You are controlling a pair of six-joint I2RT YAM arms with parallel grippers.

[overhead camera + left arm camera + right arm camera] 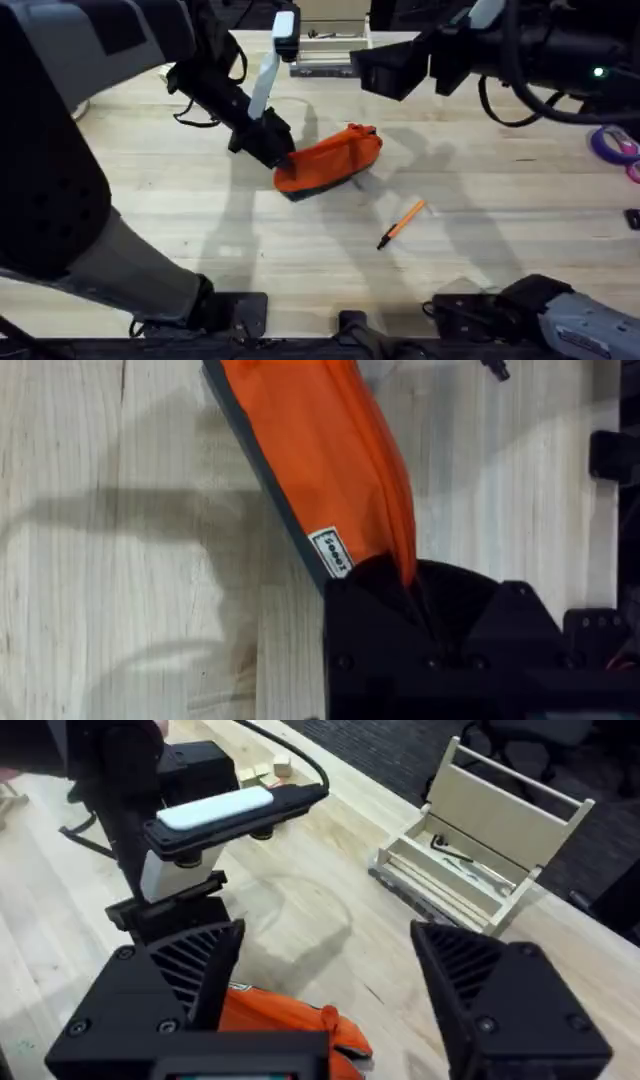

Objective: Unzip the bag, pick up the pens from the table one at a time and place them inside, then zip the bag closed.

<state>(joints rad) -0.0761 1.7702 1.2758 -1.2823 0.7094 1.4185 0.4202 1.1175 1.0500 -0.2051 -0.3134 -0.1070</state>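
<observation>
We see the bag (330,160), a long soft orange fabric pouch with a dark base strip, lying on the table (200,230) of pale grained planks. Its top seam looks drawn together along the stretch we can see, so we cannot tell what is inside. The left gripper (405,600) is clamped on one end of the bag, its black fingers pinching the orange cloth beside a small white label (330,550). The right gripper (325,980) hangs above the bag's other end, its ribbed black fingers (475,985) spread wide apart with nothing between them; below them we make out a small orange pull (328,1016). One pen (402,222), slim and orange with a black tip, lies on the table near the bag, on the side toward the arm bases, apart from it. Beyond the bag stands a light wooden tray (480,850) with slats; its contents are too small for us to name.
</observation>
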